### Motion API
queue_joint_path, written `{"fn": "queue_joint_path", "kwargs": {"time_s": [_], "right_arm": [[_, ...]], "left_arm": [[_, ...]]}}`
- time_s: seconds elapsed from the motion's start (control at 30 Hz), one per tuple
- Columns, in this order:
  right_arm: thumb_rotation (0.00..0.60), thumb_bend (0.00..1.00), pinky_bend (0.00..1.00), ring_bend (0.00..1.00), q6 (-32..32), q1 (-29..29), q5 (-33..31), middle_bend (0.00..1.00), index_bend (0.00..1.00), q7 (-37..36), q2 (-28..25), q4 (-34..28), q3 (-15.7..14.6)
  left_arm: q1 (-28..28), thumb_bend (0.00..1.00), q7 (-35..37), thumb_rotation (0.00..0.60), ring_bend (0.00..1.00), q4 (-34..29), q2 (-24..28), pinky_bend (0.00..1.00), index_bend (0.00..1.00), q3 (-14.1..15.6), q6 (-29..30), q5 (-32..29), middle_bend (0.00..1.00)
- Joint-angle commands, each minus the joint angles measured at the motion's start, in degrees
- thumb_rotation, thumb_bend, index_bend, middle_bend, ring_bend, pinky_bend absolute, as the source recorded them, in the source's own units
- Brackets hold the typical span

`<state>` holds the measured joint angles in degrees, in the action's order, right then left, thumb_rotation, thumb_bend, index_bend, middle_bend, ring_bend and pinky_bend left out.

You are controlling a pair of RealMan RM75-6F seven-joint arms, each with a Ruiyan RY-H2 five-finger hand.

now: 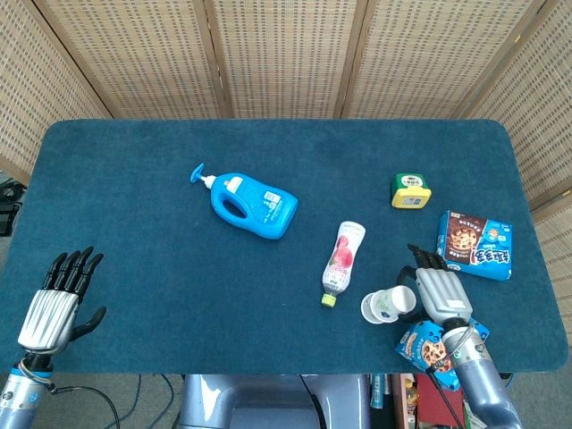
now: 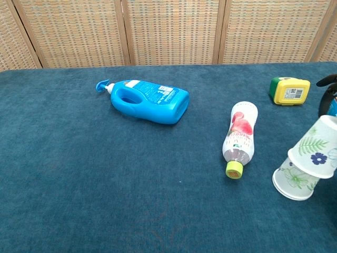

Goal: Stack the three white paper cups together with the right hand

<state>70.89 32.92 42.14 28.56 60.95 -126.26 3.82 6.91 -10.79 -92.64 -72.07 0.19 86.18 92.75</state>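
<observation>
White paper cups (image 1: 390, 304) with a flower print lie tilted at the front right of the table, against the thumb side of my right hand (image 1: 440, 290). In the chest view one cup (image 2: 319, 145) sits slanted over a second cup (image 2: 294, 181), whose rim faces down on the table. I cannot make out a third cup. My right hand seems to hold the upper cup, with its dark fingers (image 2: 326, 95) reaching past it toward the back. My left hand (image 1: 55, 299) is held open above the front left of the table, holding nothing.
A blue detergent bottle (image 1: 250, 204) lies at centre left and a pink drink bottle (image 1: 341, 261) lies just left of the cups. A yellow-green box (image 1: 411, 191) and a cookie box (image 1: 475, 245) sit behind my right hand. A snack packet (image 1: 427, 344) lies under its wrist.
</observation>
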Motion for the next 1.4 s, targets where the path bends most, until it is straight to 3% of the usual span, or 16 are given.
{"fn": "queue_joint_path", "kwargs": {"time_s": [0.03,0.23,0.53,0.7,1.03,1.23,1.4], "right_arm": [[0.600,0.14,0.05,0.00,-0.84,0.29,-0.19,0.00,0.22,-0.21,0.77,1.08,0.19],[0.600,0.13,0.03,0.00,-0.74,0.53,-0.14,0.00,0.11,-0.11,1.16,1.48,0.65],[0.600,0.13,0.02,0.00,0.71,-0.08,1.01,0.00,0.11,-0.09,-0.33,0.17,0.98],[0.600,0.13,0.02,0.00,0.85,-1.81,4.93,0.00,0.11,-1.43,-1.38,1.25,-0.51],[0.600,0.13,0.01,0.00,11.32,-12.33,30.83,0.00,0.11,-9.67,3.35,17.55,-8.25],[0.600,0.13,0.01,0.00,16.37,-17.66,36.50,0.00,0.11,-18.85,6.77,26.40,-9.48],[0.600,0.13,0.01,0.00,18.59,-19.91,39.01,0.00,0.10,-22.30,8.75,31.24,-9.12]], "left_arm": [[-0.02,0.31,0.04,0.600,0.00,-0.02,-0.02,0.00,0.00,-0.01,0.06,0.01,0.00],[-0.04,0.31,0.16,0.600,0.00,-0.01,0.05,0.00,0.00,-0.06,0.17,0.02,0.00],[-0.09,0.31,0.34,0.600,0.00,-0.07,0.20,0.00,0.00,-0.19,0.32,-0.09,0.00],[-0.16,0.32,0.27,0.600,0.00,-0.08,0.25,0.00,0.00,-0.29,0.38,-0.33,0.00],[-0.31,0.31,0.04,0.600,0.00,0.37,-0.30,0.00,0.00,-0.76,0.67,-1.03,0.00],[-0.21,0.32,-0.35,0.600,0.00,0.95,-0.83,0.00,0.00,-0.88,0.52,-1.19,0.00],[-0.17,0.32,0.03,0.600,0.00,1.45,-1.12,0.00,0.00,-1.17,0.63,-1.48,0.00]]}}
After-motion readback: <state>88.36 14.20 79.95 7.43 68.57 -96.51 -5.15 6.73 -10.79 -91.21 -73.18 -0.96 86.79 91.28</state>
